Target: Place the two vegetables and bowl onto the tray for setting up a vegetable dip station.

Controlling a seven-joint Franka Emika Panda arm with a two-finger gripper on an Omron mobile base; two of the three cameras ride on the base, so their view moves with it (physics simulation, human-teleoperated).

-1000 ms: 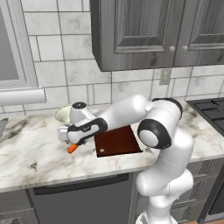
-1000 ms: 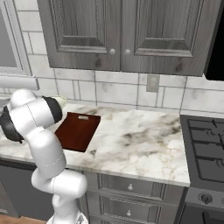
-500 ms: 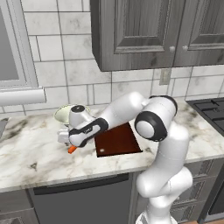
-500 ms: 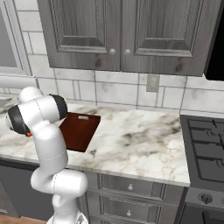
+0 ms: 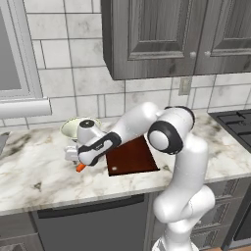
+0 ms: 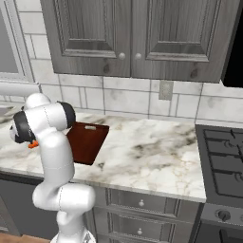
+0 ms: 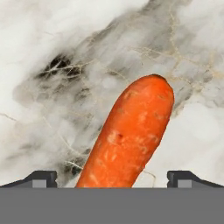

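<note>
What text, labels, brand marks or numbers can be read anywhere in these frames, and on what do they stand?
None: no readable text in any view.
The cutting board bears only a small pale spot, no lettering.
The carrot, marble counter, bowl, cabinet doors and wall outlet carry no writing.
The stove knob shows no legible marks; it is too small to tell.

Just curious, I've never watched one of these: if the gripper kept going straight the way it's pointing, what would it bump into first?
Most likely the carrot: it lies between the open gripper tips, on the marble counter. How far off it is can't be told.
</note>
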